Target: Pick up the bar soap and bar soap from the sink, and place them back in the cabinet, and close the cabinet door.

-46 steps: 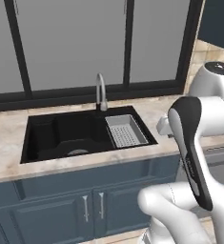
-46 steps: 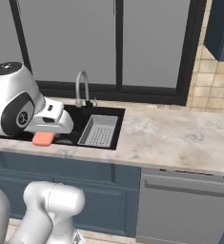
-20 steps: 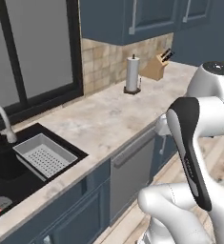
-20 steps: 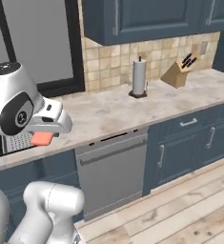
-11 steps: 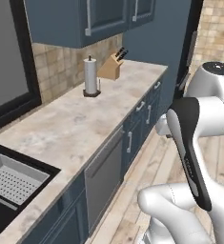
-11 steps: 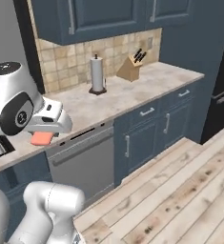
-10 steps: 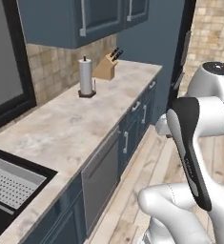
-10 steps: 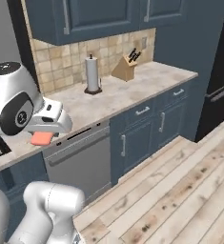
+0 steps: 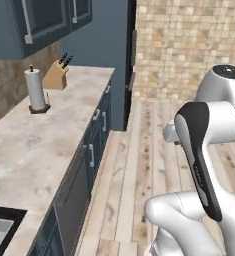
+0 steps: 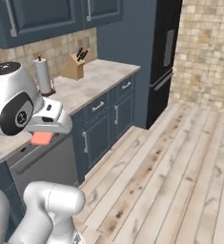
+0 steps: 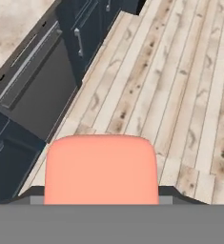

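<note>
Left base view: the white arm rises at the lower right, its hand mostly hidden behind it. A beige marbled stone counter (image 9: 34, 150) runs along the left, with a white paper-towel roll on a dark stand (image 9: 36, 90) and a tan wooden knife block (image 9: 57, 76) at its far end. A corner of the black recessed sink (image 9: 1, 230) with its grey perforated tray is cut off at the bottom left. The dark blue-grey upper wall cabinet (image 9: 39, 20) hangs above; its framed cabinet door (image 9: 44, 17) with a vertical silver bar handle looks shut.

Right base view: the two-finger gripper (image 10: 43, 136) juts from the white hand at left, over the counter edge, with a small flat salmon bar soap (image 10: 42, 138) under it. The fingers are hard to make out here.

Hand view: the soap fills the lower centre, sitting between the dark finger tips (image 11: 178, 194), which are clamped against its sides. Below it lie pale plank floor (image 11: 180, 86) and dark blue lower cabinet fronts (image 11: 23, 86). The soap's lower edge is cut off.
</note>
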